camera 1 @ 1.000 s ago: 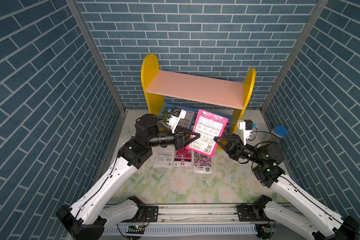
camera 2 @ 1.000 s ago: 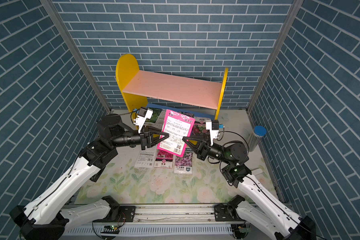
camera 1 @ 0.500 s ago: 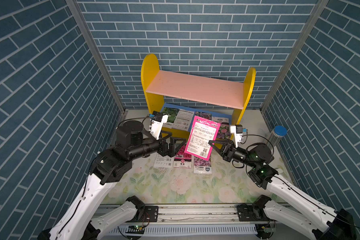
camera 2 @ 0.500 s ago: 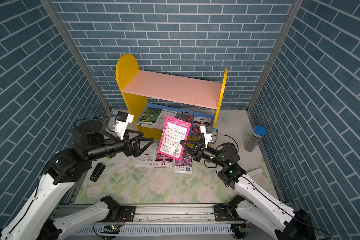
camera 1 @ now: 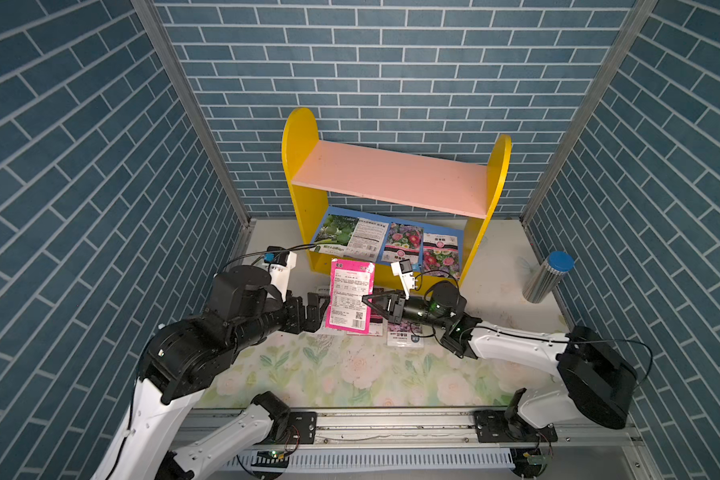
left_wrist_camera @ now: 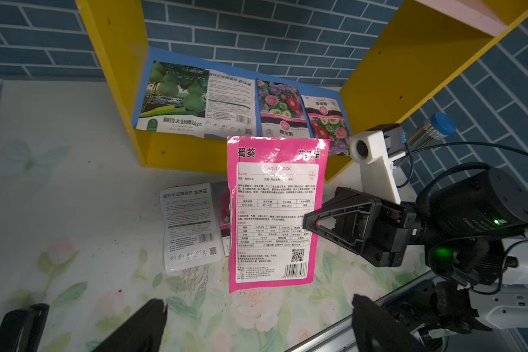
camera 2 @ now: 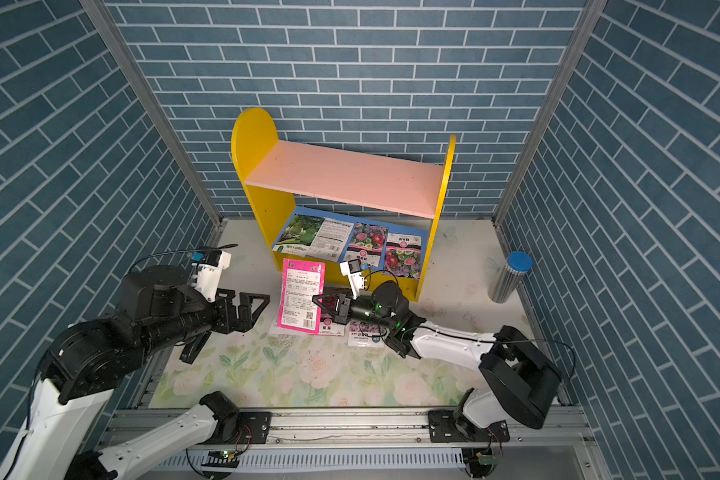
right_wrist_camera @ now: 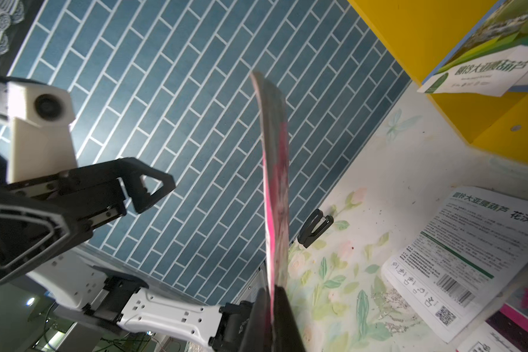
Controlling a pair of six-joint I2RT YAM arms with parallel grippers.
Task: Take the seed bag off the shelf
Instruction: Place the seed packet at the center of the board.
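Walls: blue brick walls (camera 1: 391, 62) close in three sides of the cell.
Tabletop: a pale tabletop (camera 1: 350, 374) with a floral mat, seen in both top views.
Shelf: the shelf (camera 1: 391, 178) stands at the back against the wall; its pink upper board (camera 1: 391, 174) is bare.
Lower board: the blue lower board (left_wrist_camera: 153, 61) carries two gourd packets (camera 1: 350, 235) and two flower packets (camera 1: 404, 243) side by side, their front edges hanging a little over the lip.
Left gripper: the left gripper (camera 2: 255, 311) has just let go of the bag and pulled back. Its jaws are spread wide with nothing between them, and it is clear of the bag on the robot's left.
Right gripper: the right gripper (left_wrist_camera: 308, 222) is clamped on the bag's side edge and now carries it alone.
Seed bag: the pink seed bag (camera 1: 350, 297) hangs upright in the air in front of the shelf, touching neither board, printed back toward the left wrist camera. The handover looks complete, so the bag counts as off the shelf; what probably remains is laying it down.
Loose packets: several loose packets (left_wrist_camera: 189, 225) lie flat on the tabletop beneath and beside the held bag.
Canister: a ribbed silver canister (camera 1: 547, 276) with a blue cap stands well apart, near the wall on the robot's right.
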